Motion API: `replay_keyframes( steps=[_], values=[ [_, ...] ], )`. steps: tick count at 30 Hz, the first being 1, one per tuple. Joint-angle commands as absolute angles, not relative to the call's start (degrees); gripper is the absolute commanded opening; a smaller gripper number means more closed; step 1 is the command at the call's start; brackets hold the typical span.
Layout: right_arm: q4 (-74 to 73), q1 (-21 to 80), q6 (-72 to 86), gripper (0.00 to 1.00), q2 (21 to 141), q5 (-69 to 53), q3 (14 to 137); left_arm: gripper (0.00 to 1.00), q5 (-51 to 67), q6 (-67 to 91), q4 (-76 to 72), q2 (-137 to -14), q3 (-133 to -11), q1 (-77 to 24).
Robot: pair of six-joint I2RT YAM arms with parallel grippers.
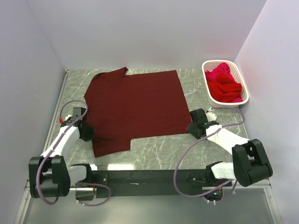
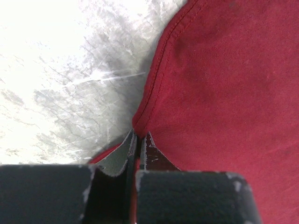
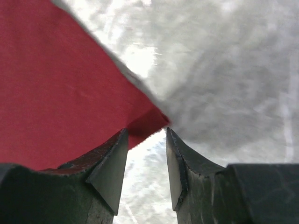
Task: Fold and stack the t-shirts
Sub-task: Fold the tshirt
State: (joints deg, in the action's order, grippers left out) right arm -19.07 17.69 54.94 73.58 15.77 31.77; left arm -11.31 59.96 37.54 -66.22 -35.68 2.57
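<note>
The dark shirt (image 1: 135,107) lies flat, unfolded. The left claw (image 2: 138,140) pinches its edge, the right claw (image 3: 147,140) open at its corner. Other red shirts (image 1: 224,84) wait.

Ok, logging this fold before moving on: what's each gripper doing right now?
Left gripper: shut, pinching the maroon t-shirt at its edge.
Right gripper: open, holding nothing; that shirt's corner lies just ahead.

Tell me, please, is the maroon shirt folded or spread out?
Spread out: the maroon shirt lies flat on the table, one sleeve sticking out at the near left.
</note>
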Motion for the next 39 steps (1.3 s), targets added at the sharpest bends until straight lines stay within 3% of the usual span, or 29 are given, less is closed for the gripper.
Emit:
replay_keyframes(
  steps=[1, 6, 11, 27, 32, 39],
  values=[
    [-19.34, 17.40, 56.95, 0.45, 76.45, 14.50, 33.05, 0.01, -10.64, 57.57, 37.01, -65.04, -38.06, 3.69],
    [-20.39, 17.32, 57.66, 0.42, 78.40, 14.94, 34.10, 0.01, -9.58, 56.52, 36.12, -65.92, -38.06, 4.39],
    [-20.74, 17.31, 56.87, 0.00, 78.14, 14.68, 34.02, 0.01, -8.70, 56.07, 36.47, -64.95, -38.14, 4.83],
    [-29.62, 17.23, 54.58, 0.00, 57.48, 12.57, 27.77, 0.01, -8.17, 62.67, 47.11, -49.75, -37.27, 4.92],
    [-28.30, 16.96, 52.74, 0.00, 61.07, 12.74, 32.68, 0.01, -8.17, 61.88, 43.87, -53.60, -39.63, 4.92],
    [-24.97, 15.29, 49.31, 0.00, 71.88, 11.34, 43.32, 0.01, -7.30, 58.10, 39.12, -68.08, -48.94, 5.01]
  ],
)
